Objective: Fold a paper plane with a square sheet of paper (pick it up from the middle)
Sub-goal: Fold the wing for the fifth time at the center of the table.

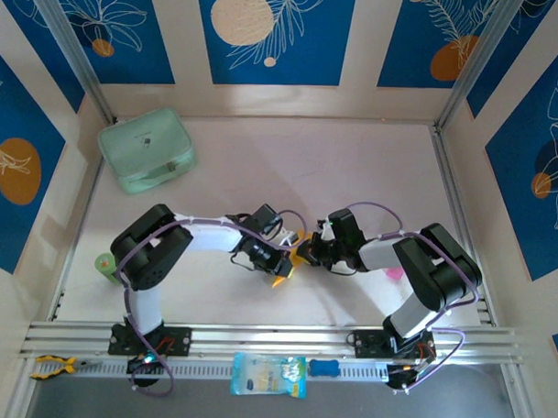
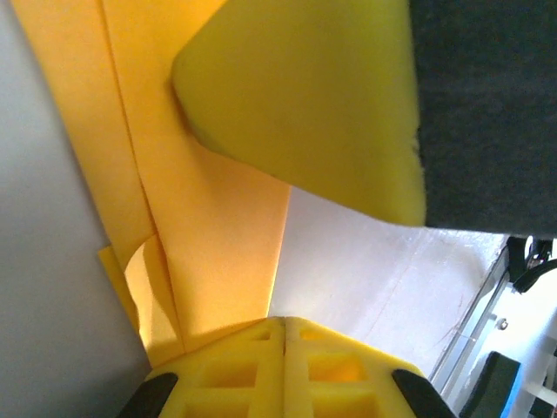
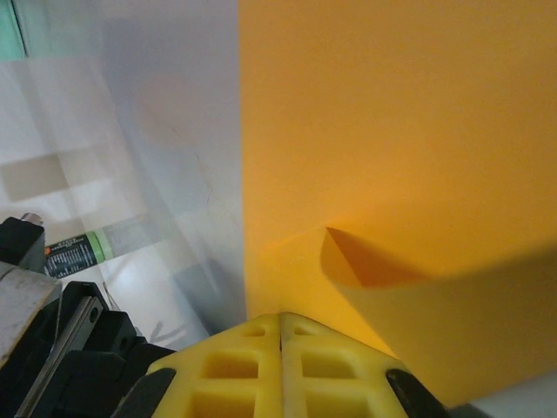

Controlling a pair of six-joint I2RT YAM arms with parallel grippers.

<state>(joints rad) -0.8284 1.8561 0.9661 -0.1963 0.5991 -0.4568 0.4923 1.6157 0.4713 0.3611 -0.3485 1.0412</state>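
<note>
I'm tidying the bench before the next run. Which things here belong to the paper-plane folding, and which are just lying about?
In use: orange sheet of paper, pinched by left gripper and right gripper.
Lying about: mint-green case, pale blue packet, yellow-handled tool, small blue item.

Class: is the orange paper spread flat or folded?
Folded: the paper shows overlapping layers with straight creases and a curled flap.

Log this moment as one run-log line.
left jaws: shut on creased orange-yellow paper sheet | right jaws: shut on same sheet | stage: mid-fold
</note>
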